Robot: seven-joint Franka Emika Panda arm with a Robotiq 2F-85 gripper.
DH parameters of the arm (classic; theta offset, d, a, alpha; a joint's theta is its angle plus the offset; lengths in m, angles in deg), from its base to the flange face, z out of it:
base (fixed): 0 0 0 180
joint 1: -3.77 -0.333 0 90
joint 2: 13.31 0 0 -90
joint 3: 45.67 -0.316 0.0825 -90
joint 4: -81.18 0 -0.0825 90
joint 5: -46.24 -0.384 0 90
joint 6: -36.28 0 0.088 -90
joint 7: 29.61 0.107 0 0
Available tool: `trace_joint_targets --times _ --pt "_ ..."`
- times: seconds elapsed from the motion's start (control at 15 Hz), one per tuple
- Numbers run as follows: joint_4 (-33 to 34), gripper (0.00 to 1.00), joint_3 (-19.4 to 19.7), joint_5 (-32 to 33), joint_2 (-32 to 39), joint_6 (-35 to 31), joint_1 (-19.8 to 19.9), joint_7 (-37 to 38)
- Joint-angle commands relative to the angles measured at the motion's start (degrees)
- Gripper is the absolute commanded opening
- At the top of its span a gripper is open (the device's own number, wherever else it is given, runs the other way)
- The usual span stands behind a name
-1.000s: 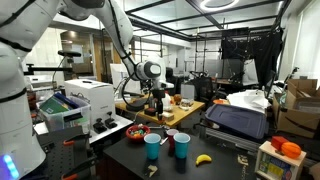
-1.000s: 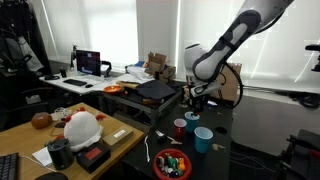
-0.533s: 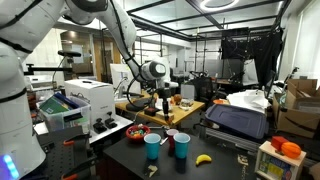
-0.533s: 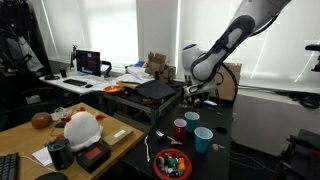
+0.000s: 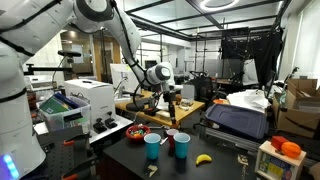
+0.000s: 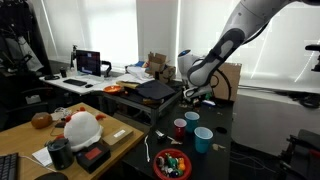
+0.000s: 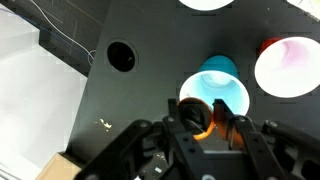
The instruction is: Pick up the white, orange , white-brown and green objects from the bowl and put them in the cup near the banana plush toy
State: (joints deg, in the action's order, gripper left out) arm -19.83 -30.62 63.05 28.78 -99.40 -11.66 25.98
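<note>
A dark table fills the lower part of both exterior views, and the white arm is seen reaching in from the upper left of an exterior view. The red bowl sits at lower centre-left, with more small objects in it. Just to its right three cups are clustered: a blue cup, a red cup, and a second blue cup, which stands nearest the banana plush toy at lower centre-right. In the wrist view the gripper is seen at bottom centre with its jaws closed on a small orange object, held well above an open cyan cup mouth. This is judged to be the cup by the banana, though the toy is not shown in that view. The object appears offset toward the near rim rather than centred, so a release from this height could strike the rim and bounce onto the table. The red cup is touching or just beside the target, so a slight sideways drift could send the object into it. A descent off-centre could tip the light cup.
</note>
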Motion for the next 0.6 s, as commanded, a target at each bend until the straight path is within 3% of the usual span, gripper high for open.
trace_joint_targets --times 0.0,0.53 --pt "4.28 0.15 0.64 2.25 2.15 3.28 -0.54 2.39" --pt "9.03 0.15 0.29 2.08 6.53 4.85 -0.29 2.33"
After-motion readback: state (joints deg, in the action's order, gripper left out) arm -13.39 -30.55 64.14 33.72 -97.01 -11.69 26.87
